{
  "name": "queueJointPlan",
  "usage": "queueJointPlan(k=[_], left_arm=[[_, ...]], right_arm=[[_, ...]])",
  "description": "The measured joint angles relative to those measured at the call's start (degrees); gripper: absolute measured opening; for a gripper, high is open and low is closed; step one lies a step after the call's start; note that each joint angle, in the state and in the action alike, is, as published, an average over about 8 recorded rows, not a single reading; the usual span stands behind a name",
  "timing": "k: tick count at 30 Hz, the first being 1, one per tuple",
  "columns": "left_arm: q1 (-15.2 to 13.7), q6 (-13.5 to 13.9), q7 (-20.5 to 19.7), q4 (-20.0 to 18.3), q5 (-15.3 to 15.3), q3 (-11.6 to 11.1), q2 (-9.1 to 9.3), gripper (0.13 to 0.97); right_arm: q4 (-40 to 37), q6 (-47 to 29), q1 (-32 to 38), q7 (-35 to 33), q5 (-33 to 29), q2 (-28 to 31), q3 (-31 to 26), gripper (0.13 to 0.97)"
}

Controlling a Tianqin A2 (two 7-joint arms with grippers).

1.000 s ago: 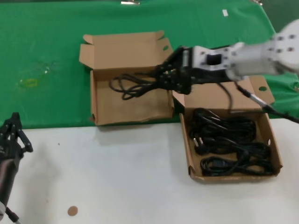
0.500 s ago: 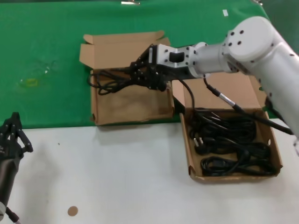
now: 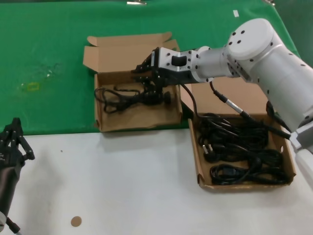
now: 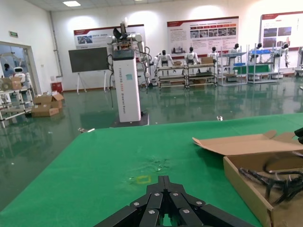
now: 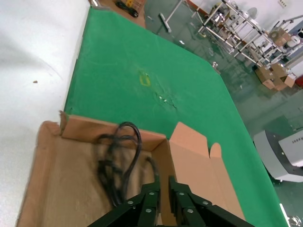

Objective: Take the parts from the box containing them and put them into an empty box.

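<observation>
The empty box (image 3: 137, 115) stands on the green cloth, back centre, lid open; it also shows in the right wrist view (image 5: 47, 179). One black power cord (image 3: 128, 96) hangs down into it, also seen in the right wrist view (image 5: 118, 163). My right gripper (image 3: 143, 74) hovers over that box's right half, nearly shut, the cord between its fingers (image 5: 164, 180). The box containing the parts (image 3: 201, 183) stands to the right, holding a tangle of several black cords (image 3: 239, 147). My left gripper (image 3: 12, 139) is parked at the lower left, shut and empty (image 4: 163, 178).
A green cloth (image 3: 49, 39) covers the table's back half; the front is white (image 3: 122, 186). A yellow mark (image 3: 30, 86) lies on the cloth at left. My right arm's own cable (image 3: 230, 104) hangs over the full box. A small brown spot (image 3: 75, 221) sits on the white.
My right gripper lowered a cord into the empty box and still holds it. The cord now hangs into that box. The left arm has not moved.
</observation>
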Motion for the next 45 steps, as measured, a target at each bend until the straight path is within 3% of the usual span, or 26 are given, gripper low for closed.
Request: queueJointPlan(k=[7,15,24,30,32,36,39,45], left_arm=[[0.0,0.0,0.0,0.0,0.0,0.0,0.00,0.144],[0.0,0.0,0.0,0.0,0.0,0.0,0.00,0.144],[0.0,0.0,0.0,0.0,0.0,0.0,0.00,0.153],[0.0,0.0,0.0,0.0,0.0,0.0,0.00,0.156],[0.0,0.0,0.0,0.0,0.0,0.0,0.00,0.175],[0.0,0.0,0.0,0.0,0.0,0.0,0.00,0.214],[0.0,0.0,0.0,0.0,0.0,0.0,0.00,0.233],[0.0,0.0,0.0,0.0,0.0,0.0,0.00,0.345]], right_arm=[[-2.4,0.6,0.7,-1.9,0.6,-0.7,0.8,0.199],[1.5,1.0,-0.8,0.0,0.6,0.4,1.0,0.280],[4.1,1.9,-2.5,1.2,0.9,1.1,1.5,0.444],[7.8,4.3,-6.4,2.5,2.2,1.7,3.0,0.610],[9.3,5.3,-8.1,3.0,2.7,1.9,3.7,0.665],[12.7,7.4,-11.7,4.2,3.9,2.4,5.1,0.665],[15.2,9.1,-14.5,5.1,4.9,2.8,6.2,0.730],[20.5,12.5,-20.1,7.0,6.7,3.6,8.3,0.837]])
